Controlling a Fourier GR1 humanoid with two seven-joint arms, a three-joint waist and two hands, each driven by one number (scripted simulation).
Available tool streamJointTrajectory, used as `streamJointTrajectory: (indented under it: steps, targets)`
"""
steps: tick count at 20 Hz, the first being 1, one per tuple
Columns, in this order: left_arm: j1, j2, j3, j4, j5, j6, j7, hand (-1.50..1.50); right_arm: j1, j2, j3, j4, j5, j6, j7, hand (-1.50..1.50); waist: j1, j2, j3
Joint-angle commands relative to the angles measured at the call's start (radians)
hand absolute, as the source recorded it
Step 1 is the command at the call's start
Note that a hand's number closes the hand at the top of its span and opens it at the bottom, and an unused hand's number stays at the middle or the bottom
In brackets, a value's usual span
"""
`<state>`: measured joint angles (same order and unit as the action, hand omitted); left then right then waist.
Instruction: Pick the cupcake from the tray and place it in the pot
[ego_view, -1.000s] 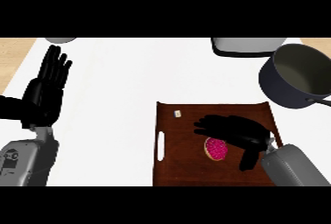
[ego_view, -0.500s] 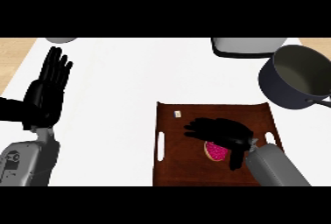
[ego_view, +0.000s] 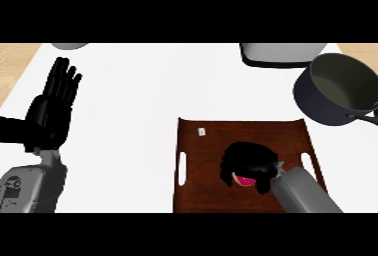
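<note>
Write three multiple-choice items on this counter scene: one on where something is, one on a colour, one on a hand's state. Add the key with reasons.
1. Where is the dark grey metal pot?
A. on the brown tray
B. at the counter's far right, beyond the tray
C. beside the left hand

2. What colour is the cupcake's visible top?
A. pink
B. green
C. blue

3. How is the black left hand held?
A. curled round the cupcake
B. open, fingers straight
C. pressing on the pot

Key: 1 B, the pot stands off the brown rectangular tray, past its far right corner. 2 A, pink shows under the curled black right hand. 3 B, it rests open at the view's left.
</note>
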<state>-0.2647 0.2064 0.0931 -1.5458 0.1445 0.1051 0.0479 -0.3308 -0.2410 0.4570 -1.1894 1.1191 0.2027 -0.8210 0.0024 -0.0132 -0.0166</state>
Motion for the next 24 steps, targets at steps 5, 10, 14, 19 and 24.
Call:
streamJointTrajectory:
  steps: [5,10,14,19,24]
  targets:
    - [0.004,0.024,0.037,-0.002,0.026,-0.039,-0.002,0.0,0.058,0.022,-0.046,-0.05,-0.006,-0.037,-0.008,1.5,-0.004,0.012,0.016]
    - [0.007,-0.001,0.005,-0.017,-0.016,0.0,0.015,0.0,0.198,0.024,-0.068,-0.253,-0.003,-0.109,0.067,1.5,-0.015,0.009,0.016]
    - [0.004,-0.001,0.008,0.0,-0.009,-0.007,-0.002,0.0,-0.026,0.183,-0.347,-0.047,0.035,-0.117,0.564,1.5,-0.004,0.023,0.013]
    - [-0.01,-0.003,0.009,-0.012,-0.01,-0.001,-0.008,0.0,-0.1,0.238,-0.517,-0.033,0.08,-0.243,0.92,1.5,-0.003,0.024,0.012]
    - [-0.011,-0.01,-0.01,-0.008,-0.014,-0.009,0.002,0.0,-0.25,0.24,-0.6,-0.048,0.258,-0.356,1.307,1.5,0.027,0.018,0.008]
